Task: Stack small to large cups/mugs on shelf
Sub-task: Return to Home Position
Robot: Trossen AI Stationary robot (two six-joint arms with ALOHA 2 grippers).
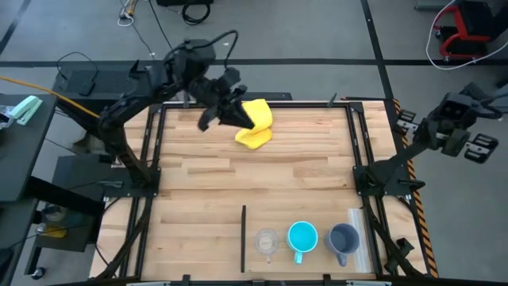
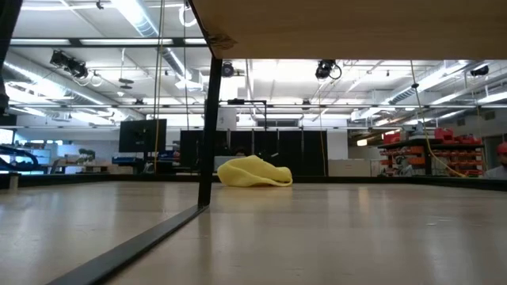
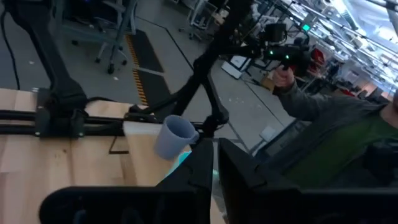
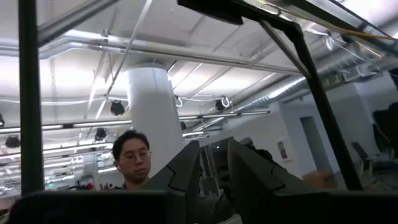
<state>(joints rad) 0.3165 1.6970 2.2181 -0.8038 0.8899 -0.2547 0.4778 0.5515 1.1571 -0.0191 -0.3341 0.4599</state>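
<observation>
In the high view, three vessels stand in a row by the table's near edge: a small clear glass cup (image 1: 267, 241), a bright-blue handled mug (image 1: 302, 237) and a grey-blue handled mug (image 1: 343, 238). The left wrist view shows the grey-blue mug (image 3: 174, 137) upright, with a sliver of the bright-blue mug (image 3: 184, 159) beside it. My left gripper (image 1: 230, 107) hangs raised over the far side of the table, beside a yellow cloth (image 1: 254, 124), and its fingers (image 3: 216, 177) are shut on nothing. My right gripper (image 1: 468, 107) waits off the table's right edge, slightly open (image 4: 213, 168).
The yellow cloth (image 2: 253, 172) lies crumpled on the table's far side. A shelf board (image 2: 348, 28) on a dark post (image 2: 209, 119) spans the near edge. A person's sleeve (image 3: 323, 106) shows beyond the table, and another person (image 4: 134, 158) is in the room.
</observation>
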